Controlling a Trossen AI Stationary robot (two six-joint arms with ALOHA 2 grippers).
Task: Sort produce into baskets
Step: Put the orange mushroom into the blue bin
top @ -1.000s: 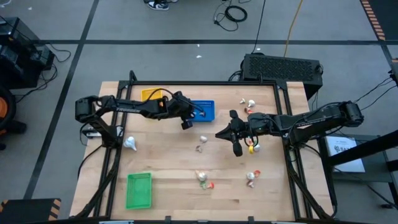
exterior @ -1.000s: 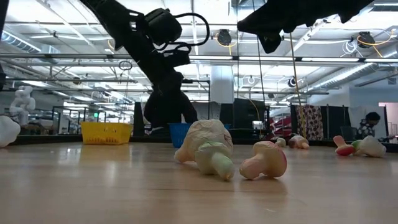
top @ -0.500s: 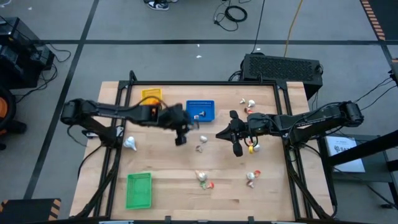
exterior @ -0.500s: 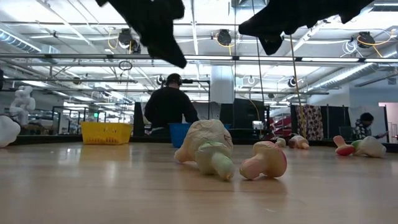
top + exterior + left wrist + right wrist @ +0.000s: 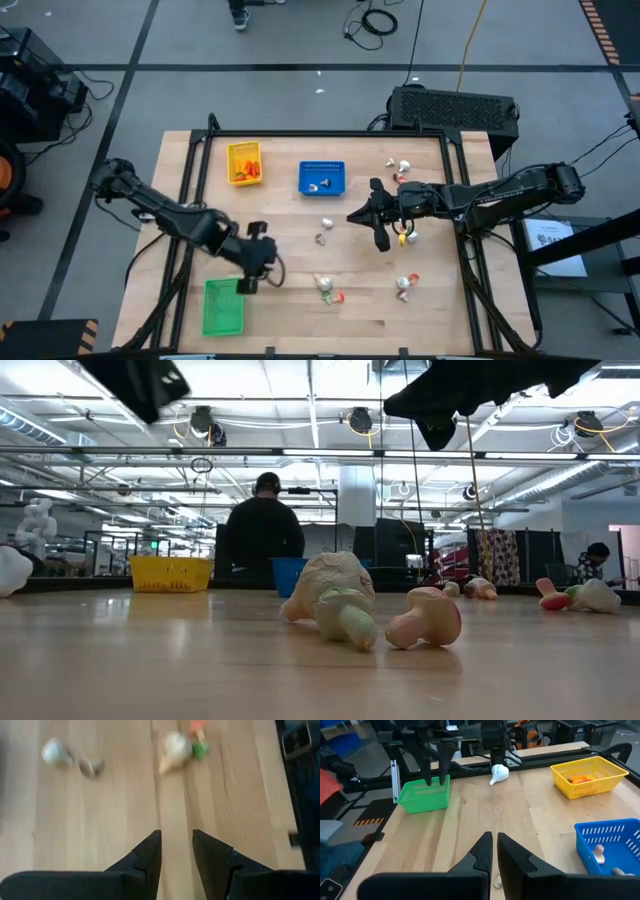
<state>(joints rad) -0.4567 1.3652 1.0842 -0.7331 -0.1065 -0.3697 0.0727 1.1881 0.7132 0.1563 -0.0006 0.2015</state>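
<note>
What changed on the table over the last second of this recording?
The left tool swung from over the blue basket across the table to the green basket at the near-left corner. Its jaws stand apart with nothing between them. The right tool stayed mid-table, shut, and the loose produce did not move.

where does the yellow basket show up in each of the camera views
High view: yellow basket near the table's far edge, left of the blue basket.
Low view: yellow basket far back at left, with the blue basket to its right.
Left wrist view: not in it.
Right wrist view: yellow basket at upper right, orange pieces inside, above the blue basket.
Shared landmark: the blue basket beside it.
</note>
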